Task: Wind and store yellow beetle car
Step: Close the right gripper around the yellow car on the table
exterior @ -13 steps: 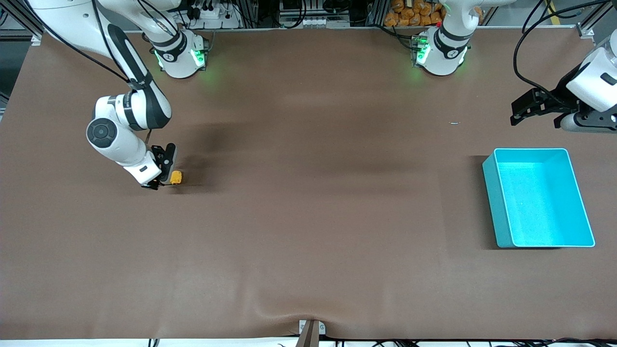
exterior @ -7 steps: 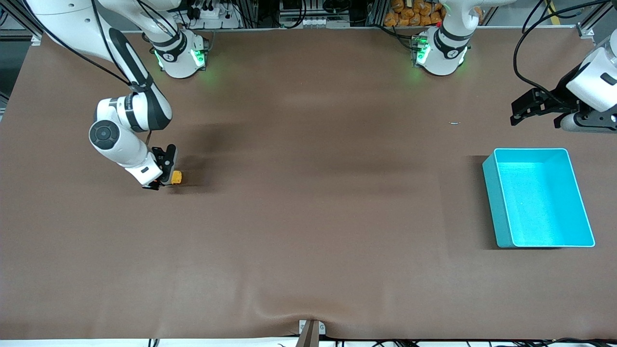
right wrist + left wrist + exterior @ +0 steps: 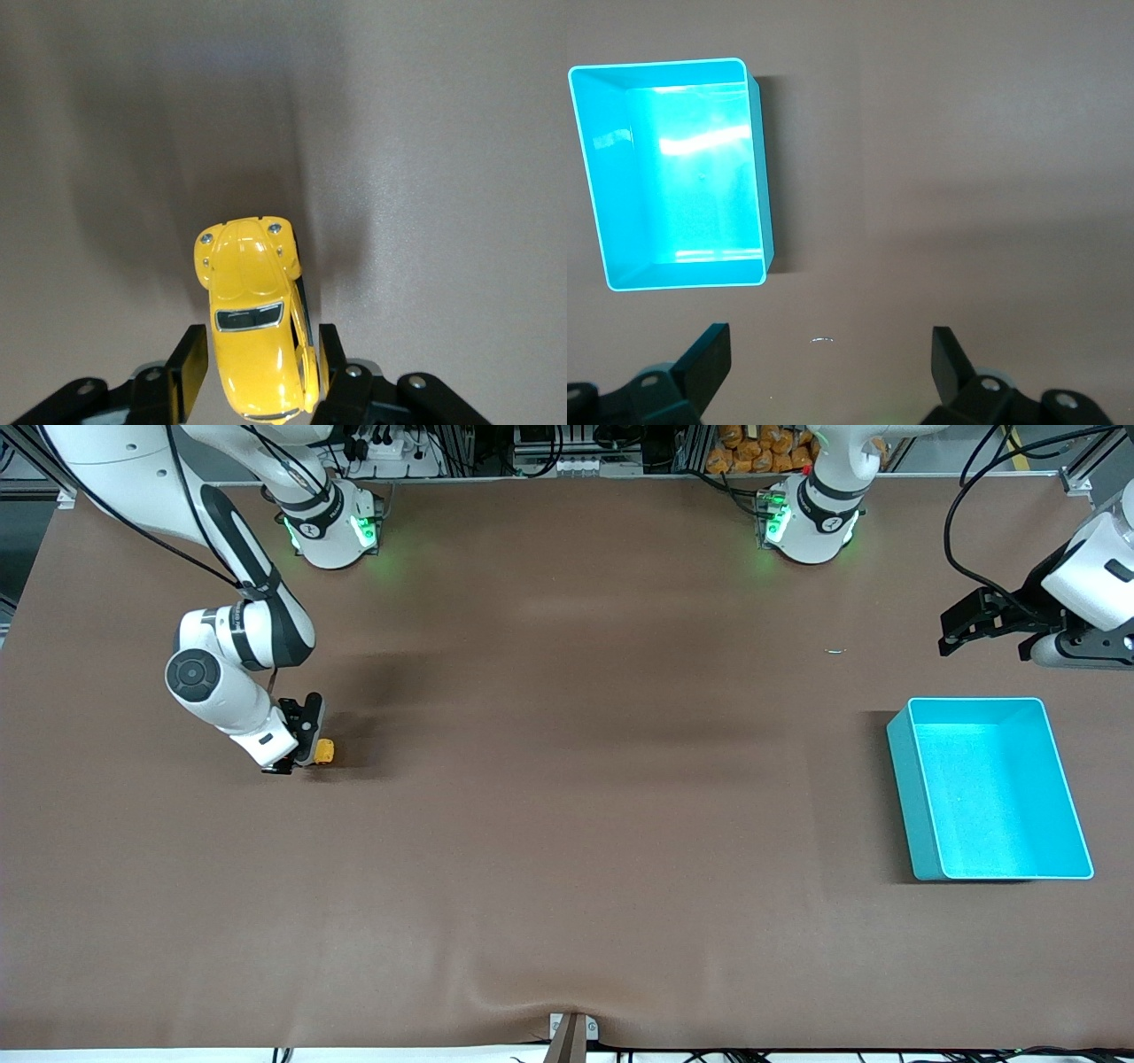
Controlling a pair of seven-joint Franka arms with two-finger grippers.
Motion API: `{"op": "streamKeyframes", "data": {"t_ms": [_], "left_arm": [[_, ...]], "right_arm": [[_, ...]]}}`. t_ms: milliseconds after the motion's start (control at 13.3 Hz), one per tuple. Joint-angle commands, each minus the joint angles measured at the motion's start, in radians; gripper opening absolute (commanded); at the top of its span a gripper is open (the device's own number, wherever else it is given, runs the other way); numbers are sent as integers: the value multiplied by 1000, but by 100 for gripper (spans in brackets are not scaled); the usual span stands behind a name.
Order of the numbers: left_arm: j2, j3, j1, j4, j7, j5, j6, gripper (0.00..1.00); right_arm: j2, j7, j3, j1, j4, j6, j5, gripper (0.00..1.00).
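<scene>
- yellow beetle car (image 3: 255, 319) sits on the worktop (image 3: 567, 824) toward the right arm's end, wheels down, its tail end between the fingers of the right pincer (image 3: 301, 746).
- right pincer: over the last second the jaws have been narrowing onto the car's flanks. In the right wrist view the pads (image 3: 197, 359) sit just beside or touching the body; I can't tell whether the grip is firm yet.
- Meaning, as I judge it: the grasp for the wind-up pullback is almost set, nothing wound yet. The car has barely shifted since a second ago.
- left pincer (image 3: 983, 627): fingers spread wide, holding nothing, waiting in the air at the left arm's end, over bare worktop farther from the front camera than the bin.
- turquoise bin (image 3: 921, 797): empty, well apart from the car, at the left arm's end. Storing means a long carry across the worktop.
</scene>
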Motion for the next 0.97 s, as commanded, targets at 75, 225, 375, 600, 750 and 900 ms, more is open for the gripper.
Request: {"op": "streamKeyframes", "data": {"t_ms": [75,225,375,600,750,900], "left_arm": [[0,-1,7,5,20,-14,-5,100],[0,-1,7,5,20,-14,-5,100],[0,-1,7,5,20,-14,-5,100],[0,-1,7,5,21,-14,-5,100],[0,-1,7,5,20,-14,-5,100],[0,-1,7,5,20,-14,-5,100]], "right_arm": [[10,-15,7,-12,-7,18,-42,28],[9,-17,7,-12,-7,15,-42,24],[10,-18,7,-10,-7,12,-42,16],[24,-30,7,-12,-4,14,-42,14],[32,-40,5,-16,-1,14,-42,14],[50,-50,5,-21,9,9,-42,14]]}}
